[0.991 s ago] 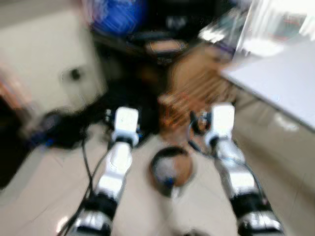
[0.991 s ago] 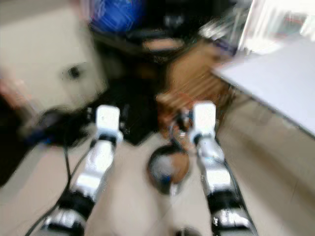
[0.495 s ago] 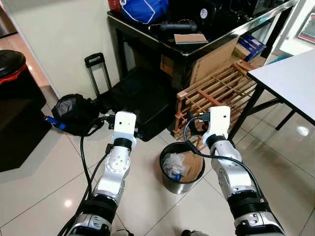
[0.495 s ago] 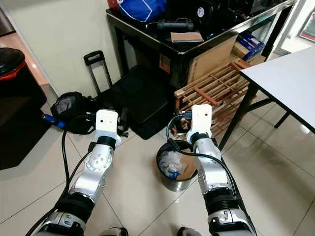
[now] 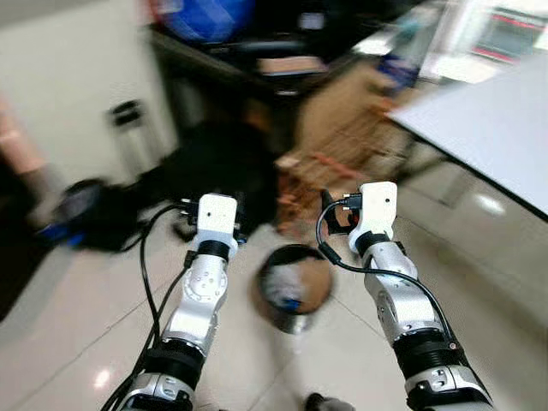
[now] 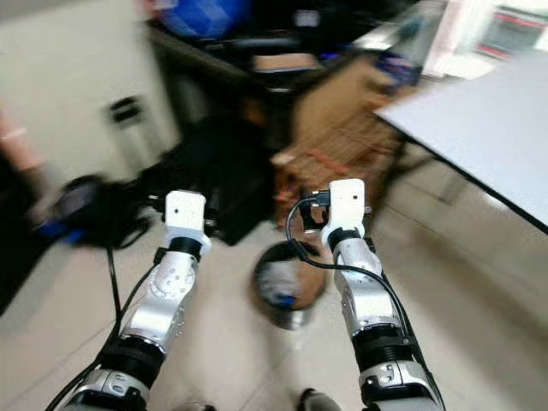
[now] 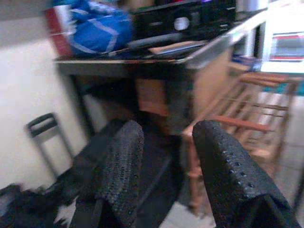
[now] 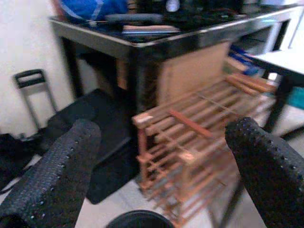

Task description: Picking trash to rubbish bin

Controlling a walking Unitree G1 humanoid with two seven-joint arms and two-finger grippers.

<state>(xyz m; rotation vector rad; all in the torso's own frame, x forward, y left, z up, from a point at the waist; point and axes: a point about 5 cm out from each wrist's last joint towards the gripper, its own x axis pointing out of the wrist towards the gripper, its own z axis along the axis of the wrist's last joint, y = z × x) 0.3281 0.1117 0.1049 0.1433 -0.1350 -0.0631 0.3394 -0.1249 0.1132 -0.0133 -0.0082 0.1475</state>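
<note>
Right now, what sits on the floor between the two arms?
The rubbish bin, holding crumpled trash, stands on the tiles between both arms in the eye views.

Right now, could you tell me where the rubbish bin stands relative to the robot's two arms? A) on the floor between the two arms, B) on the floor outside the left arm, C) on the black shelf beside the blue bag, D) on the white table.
A: the rubbish bin stands on the tiled floor, between the left end effector and the right end effector.
</note>
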